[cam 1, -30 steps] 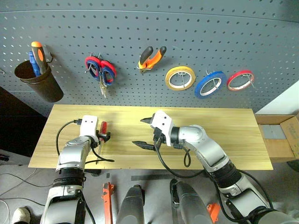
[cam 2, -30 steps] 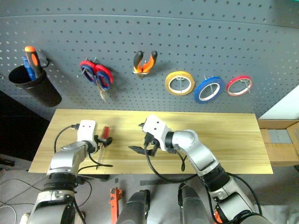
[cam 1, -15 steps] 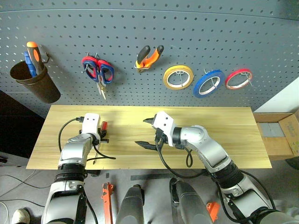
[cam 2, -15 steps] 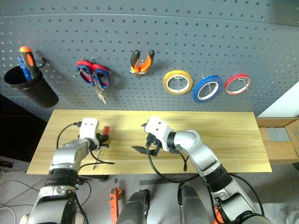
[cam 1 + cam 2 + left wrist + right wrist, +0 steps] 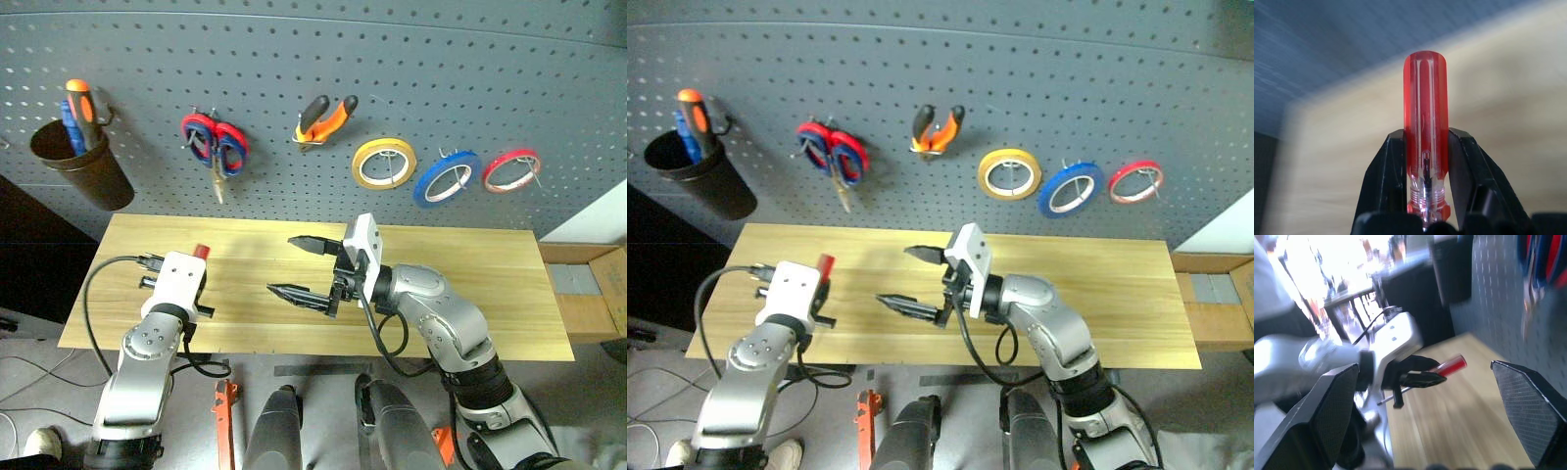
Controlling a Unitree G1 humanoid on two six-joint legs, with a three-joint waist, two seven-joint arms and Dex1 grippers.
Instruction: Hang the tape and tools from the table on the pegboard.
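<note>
Left gripper (image 5: 1426, 161) clamped on the red-handled screwdriver (image 5: 1425, 122), black fingers (image 5: 1386, 176) pressed against both sides of the clear red handle, held above the worktop (image 5: 470, 284) near its left edge. Shaft hidden behind the gripper (only the handle tip (image 5: 201, 252) pokes out past the white wrist housing in the head views). Right gripper (image 5: 299, 267) spread wide and empty over the middle of the worktop, pointing toward the left one.

On the pegboard (image 5: 392, 59) behind the far edge: a dark cup (image 5: 83, 171) at the left holding an orange-handled screwdriver (image 5: 78, 106) and a blue one (image 5: 67, 122), shafts sunk out of sight inside. Then red-and-blue-handled scissors (image 5: 216, 147), overlapping too closely to tell how many pairs. Then orange-and-black pliers (image 5: 323, 119), a yellow roll (image 5: 384, 163), the blue tape (image 5: 446, 178) and a red roll (image 5: 511, 169), each on a hook. A cardboard box (image 5: 588, 289) cut off beyond the right edge. No readable writing anywhere.
</note>
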